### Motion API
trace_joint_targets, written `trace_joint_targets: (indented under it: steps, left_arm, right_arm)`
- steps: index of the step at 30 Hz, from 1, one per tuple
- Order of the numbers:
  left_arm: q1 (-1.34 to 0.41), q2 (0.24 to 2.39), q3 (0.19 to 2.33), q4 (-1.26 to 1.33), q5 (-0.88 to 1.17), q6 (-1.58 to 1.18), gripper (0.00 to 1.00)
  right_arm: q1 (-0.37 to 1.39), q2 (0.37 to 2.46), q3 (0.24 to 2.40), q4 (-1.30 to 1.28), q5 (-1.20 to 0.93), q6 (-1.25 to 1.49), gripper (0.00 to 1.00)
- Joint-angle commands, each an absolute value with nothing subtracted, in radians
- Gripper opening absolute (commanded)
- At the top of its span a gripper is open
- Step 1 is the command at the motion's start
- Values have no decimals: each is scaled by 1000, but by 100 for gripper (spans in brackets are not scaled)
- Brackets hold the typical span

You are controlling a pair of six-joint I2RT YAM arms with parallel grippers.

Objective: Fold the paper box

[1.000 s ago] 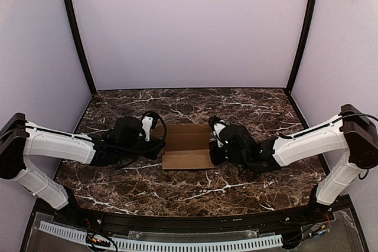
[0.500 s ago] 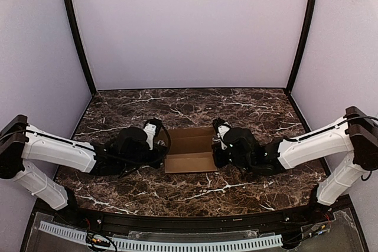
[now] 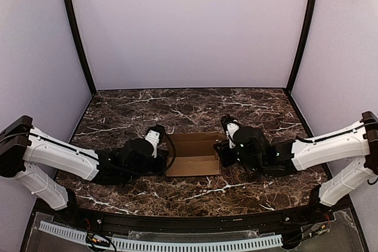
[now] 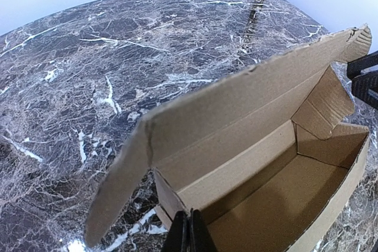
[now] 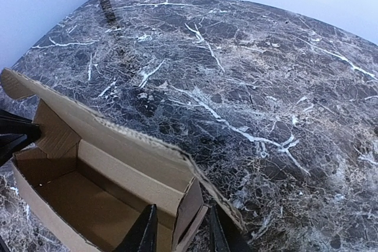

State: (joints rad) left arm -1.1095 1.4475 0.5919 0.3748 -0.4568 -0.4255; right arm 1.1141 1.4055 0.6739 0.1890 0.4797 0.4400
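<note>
The paper box (image 3: 192, 154) sits just toward 6 o'clock from the middle of the surface (image 3: 195, 107), tray formed, lid flap (image 4: 236, 104) raised along its 12 o'clock side. The left end effector (image 4: 188, 231) is pinched tight on the 9 o'clock end wall. The right end effector (image 5: 182, 228) straddles the 3 o'clock end, narrowly parted. Closing seems the step in hand; next, the lid needs tipping toward 6 o'clock.

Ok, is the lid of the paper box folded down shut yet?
No, the paper box lies open, its lid flap raised and the bare inside showing.
</note>
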Motion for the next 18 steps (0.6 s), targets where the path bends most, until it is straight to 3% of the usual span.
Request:
trace_joint_targets:
  steps: [1,11,18]
  left_arm:
    - [-1136,1483,561,336,-518,-403,0]
    - [-1143,1580,473,728,-517,-261,0]
    - [-1157,1700,436,979,-494,-183,0]
  right_arm:
    - [1125,1314,653,132,487,450,32]
    - [1125,1116,600,36,494,377,42]
    - [1125,1054,626,24,501,302,45]
